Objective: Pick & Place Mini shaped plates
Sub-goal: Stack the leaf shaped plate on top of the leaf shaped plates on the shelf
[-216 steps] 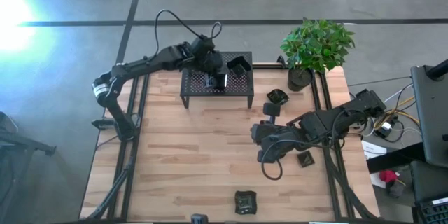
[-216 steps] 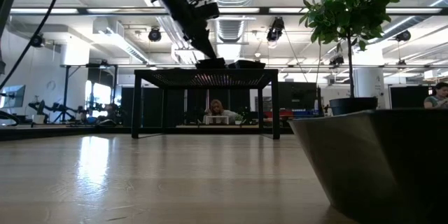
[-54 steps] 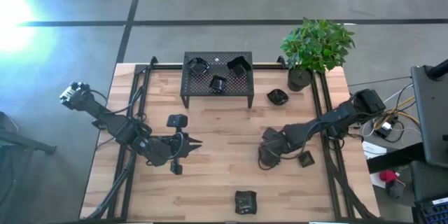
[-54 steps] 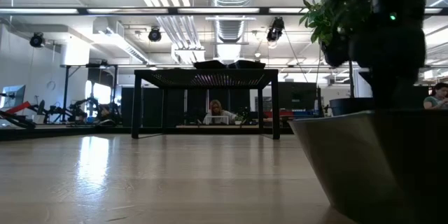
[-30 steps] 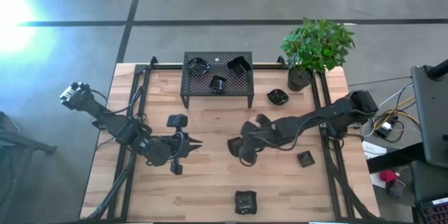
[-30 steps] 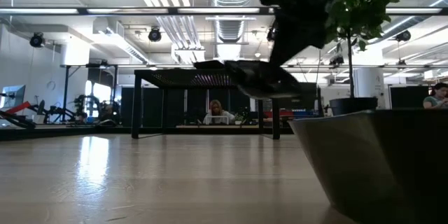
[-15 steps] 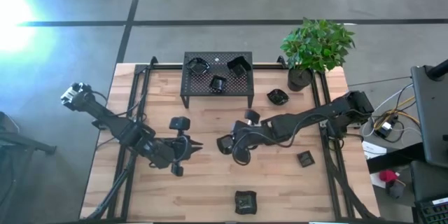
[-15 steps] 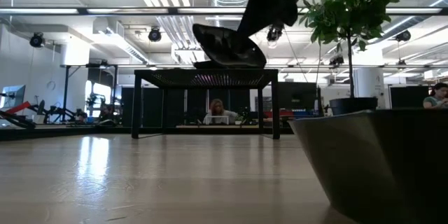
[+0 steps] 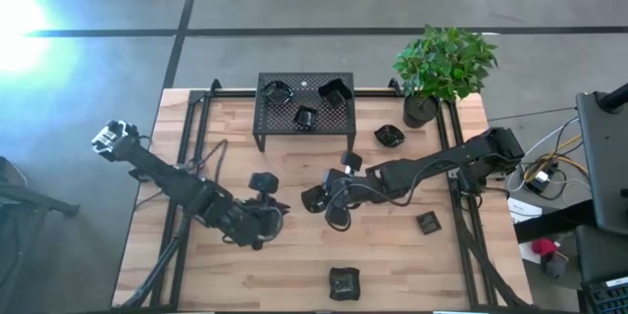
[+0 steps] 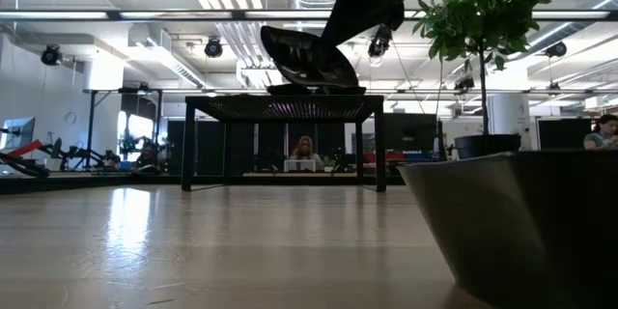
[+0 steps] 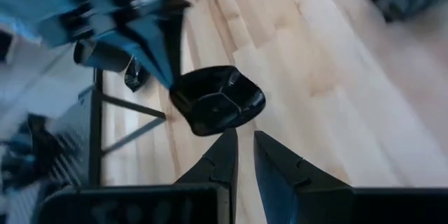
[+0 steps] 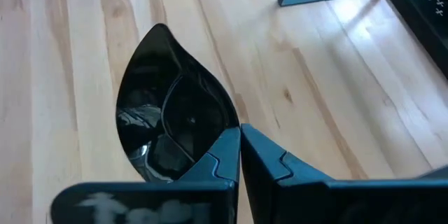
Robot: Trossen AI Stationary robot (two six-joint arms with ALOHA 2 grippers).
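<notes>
My right gripper (image 9: 324,199) is over the middle of the table, shut on a dark leaf-shaped mini plate (image 9: 311,199), which also shows in the right wrist view (image 12: 175,105) and raised in the low view (image 10: 301,56). My left gripper (image 9: 280,212), fingers part open, points at that plate (image 11: 217,101) from the table's left, a short way off. Three plates (image 9: 306,116) sit on the black rack (image 9: 304,139). Three others rest flat on the table: near the pot (image 9: 390,135), at the right (image 9: 428,223), at the near edge (image 9: 344,282). My right gripper pinches the leaf plate's rim (image 12: 222,137) between its two fingers, at the broad end opposite the pointed tip (image 12: 159,28). The fingers come from the table's right, slanting down. The plate is lifted clear of the table and tilted (image 10: 301,56).
The perforated rack on legs stands at the far edge, the potted plant (image 9: 442,64) at the far right corner. Bare wood lies between the rack and the near edge. In the low view the near-edge plate (image 10: 512,222) fills the right foreground.
My right gripper has carried the leaf plate toward the table's left, raising and tilting it. My left arm has reached toward the table's near edge, bringing its gripper closer to the held plate.
</notes>
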